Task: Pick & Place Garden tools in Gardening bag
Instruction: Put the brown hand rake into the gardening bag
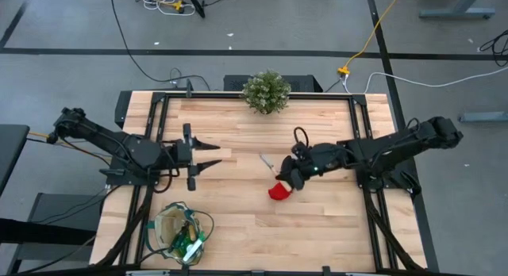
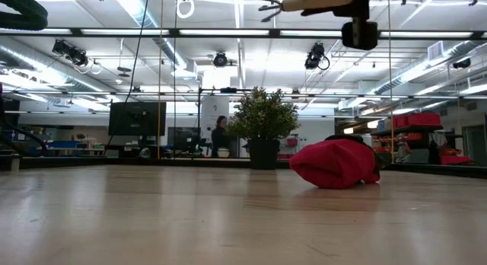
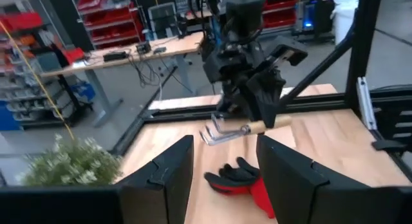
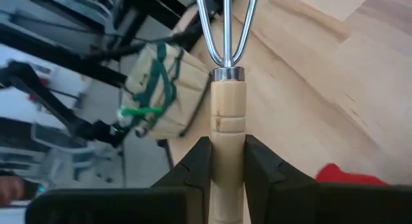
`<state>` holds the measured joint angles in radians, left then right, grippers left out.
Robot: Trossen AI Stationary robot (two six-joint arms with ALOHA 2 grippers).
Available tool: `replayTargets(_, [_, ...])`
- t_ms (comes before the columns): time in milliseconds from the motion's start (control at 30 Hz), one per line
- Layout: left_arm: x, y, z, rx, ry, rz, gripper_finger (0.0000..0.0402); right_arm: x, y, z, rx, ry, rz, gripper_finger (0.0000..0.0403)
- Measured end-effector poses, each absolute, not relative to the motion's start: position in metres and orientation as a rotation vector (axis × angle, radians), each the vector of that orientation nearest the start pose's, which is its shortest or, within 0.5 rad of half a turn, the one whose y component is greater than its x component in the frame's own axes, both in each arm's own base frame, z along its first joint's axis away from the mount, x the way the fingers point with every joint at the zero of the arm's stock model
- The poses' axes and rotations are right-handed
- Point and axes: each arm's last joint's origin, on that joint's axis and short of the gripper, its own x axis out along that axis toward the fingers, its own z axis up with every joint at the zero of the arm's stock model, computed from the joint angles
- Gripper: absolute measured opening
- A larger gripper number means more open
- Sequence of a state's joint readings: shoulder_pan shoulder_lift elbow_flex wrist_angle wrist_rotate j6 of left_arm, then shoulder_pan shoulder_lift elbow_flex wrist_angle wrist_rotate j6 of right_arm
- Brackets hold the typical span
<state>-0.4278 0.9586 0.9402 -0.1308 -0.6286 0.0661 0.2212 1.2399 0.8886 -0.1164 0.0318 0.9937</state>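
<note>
My right gripper (image 1: 295, 166) is shut on a wooden-handled mini rake (image 4: 226, 76), held in the air over the table's middle; it also shows in the left wrist view (image 3: 239, 130) and at the top of the low view (image 2: 304, 1). The black-and-red glove (image 1: 279, 190) lies flat on the table below it. The tan gardening bag (image 1: 181, 232) with green trim stands at the near left, a green spray bottle (image 1: 190, 246) in it. My left gripper (image 1: 214, 154) is open and empty above the table's left part. My right gripper pinches the rake's wooden handle (image 4: 226, 153) between its two fingers, below the metal collar. The fingers cross the handle, and the tines (image 4: 225, 18) stick out to one side of them. The rake is lifted clear of the table, about level.
A bushy potted plant (image 1: 266, 92) stands at the table's far edge, middle. Dark frame rails (image 1: 159, 117) run along the table's left and right sides. Bare wood lies between the glove and the bag.
</note>
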Motion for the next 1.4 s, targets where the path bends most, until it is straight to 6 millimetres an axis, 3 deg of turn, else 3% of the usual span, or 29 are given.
replayTargets(267, [0.203, -0.054, 0.388, 0.283, 0.145, 0.267, 0.0177, 0.275, 0.034, 0.295, 1.044, 0.365, -0.037, 0.0055])
replayTargets(467, [0.216, -0.042, 0.394, 0.351, 0.196, 0.236, 0.0177, 0.279, 0.014, 0.305, 1.095, 0.253, -0.019, 0.0055])
replayTargets(1000, [0.269, -0.022, 0.356, 0.671, 0.419, 0.197, 0.0177, 0.279, -0.016, 0.308, 1.189, 0.208, -0.030, 0.0057])
replayTargets(1400, [0.302, -0.019, 0.328, 0.762, 0.519, 0.292, 0.0177, 0.278, -0.027, 0.307, 1.235, 0.201, -0.058, 0.0059])
